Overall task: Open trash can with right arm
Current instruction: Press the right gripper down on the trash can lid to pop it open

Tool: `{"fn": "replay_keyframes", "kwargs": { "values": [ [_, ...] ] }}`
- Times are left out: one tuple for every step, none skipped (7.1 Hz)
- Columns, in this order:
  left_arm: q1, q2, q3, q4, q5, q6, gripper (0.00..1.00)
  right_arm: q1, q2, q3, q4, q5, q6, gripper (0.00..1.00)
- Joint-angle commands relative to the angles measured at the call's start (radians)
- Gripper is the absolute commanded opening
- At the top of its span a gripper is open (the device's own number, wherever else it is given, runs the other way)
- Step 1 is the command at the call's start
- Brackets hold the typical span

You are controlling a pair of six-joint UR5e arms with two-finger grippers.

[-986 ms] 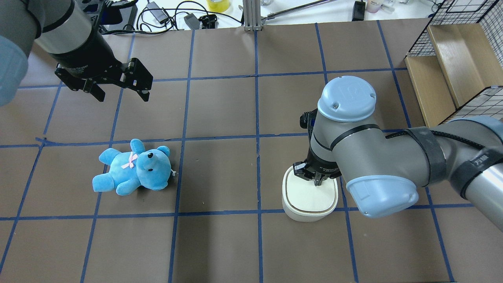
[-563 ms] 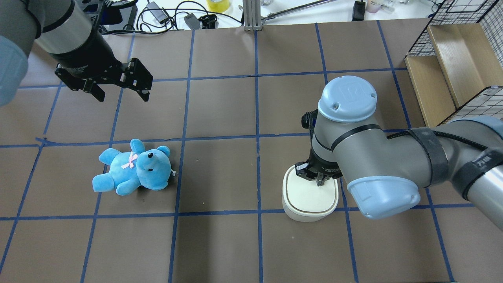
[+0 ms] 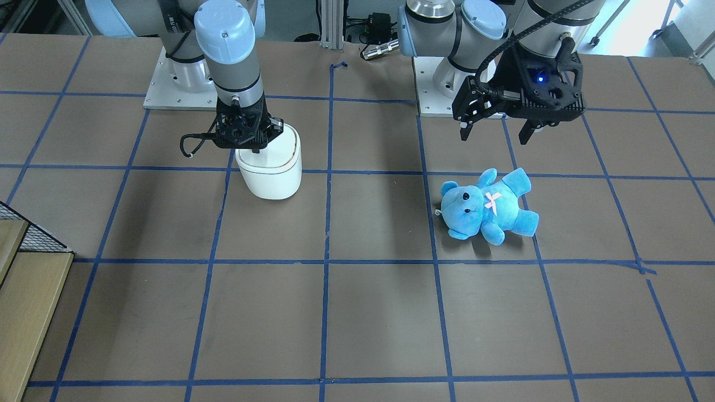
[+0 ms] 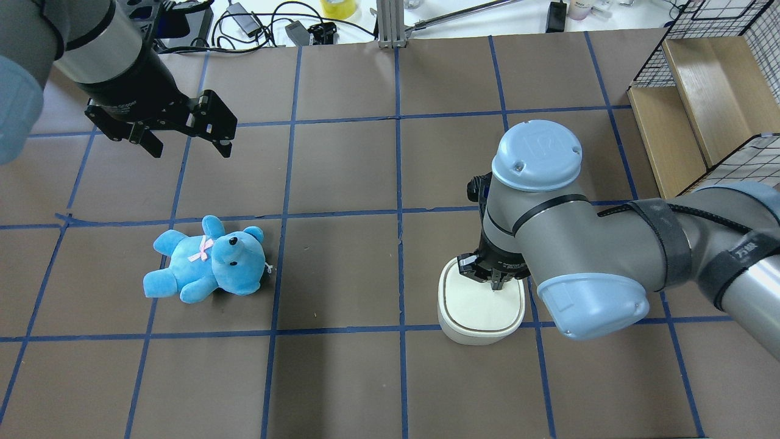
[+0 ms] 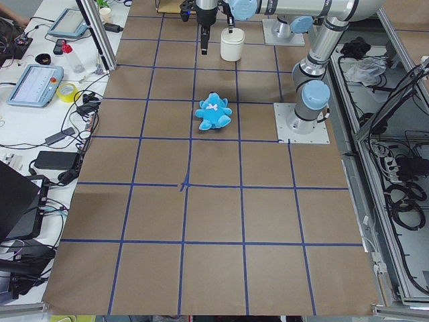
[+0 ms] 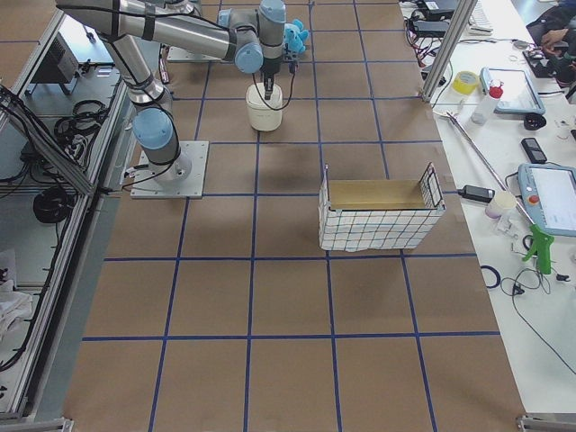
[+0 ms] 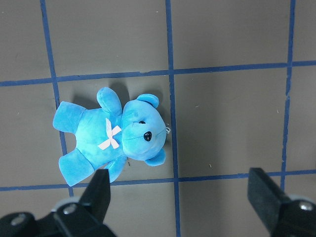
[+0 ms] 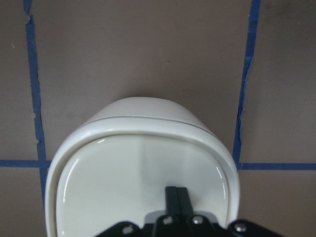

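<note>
The right arm (image 4: pixel 548 207) is holding its right fingers (image 4: pixel 495 284), closed tip to tip and gripping nothing, against the rear of the lid (image 4: pixel 478 305) of the trash can (image 4: pixel 469 332), which is standing right of centre on the desk (image 4: pixel 341 274). Over the past second the tips are holding still and the lid is staying flat, so opening is probably just beginning. The left fingers (image 4: pixel 222 141) are hanging spread and empty near the teddy bear (image 4: pixel 207 259).

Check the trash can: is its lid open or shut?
Shut. The trash can lid lies flat within its rim, no interior showing; the closed right pincer points down at it.
</note>
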Motion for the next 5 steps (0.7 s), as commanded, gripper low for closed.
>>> {"fn": "replay_keyframes", "kwargs": {
  "values": [
    [0.0, 0.0, 0.0, 0.0, 0.0, 0.0, 1.0, 0.0, 0.001, 0.001, 0.0, 0.0, -0.002, 0.0],
    [0.0, 0.0, 0.0, 0.0, 0.0, 0.0, 1.0, 0.0, 0.0, -0.008, 0.0, 0.0, -0.003, 0.0],
    [0.0, 0.0, 0.0, 0.0, 0.0, 0.0, 1.0, -0.001, -0.01, -0.018, 0.002, 0.0, -0.003, 0.0],
    [0.0, 0.0, 0.0, 0.0, 0.0, 0.0, 1.0, -0.001, -0.014, -0.042, 0.032, 0.0, -0.003, 0.0],
    [0.0, 0.0, 0.0, 0.0, 0.0, 0.0, 1.0, -0.005, -0.02, -0.121, 0.113, 0.0, -0.002, 0.0]
  ]
}}
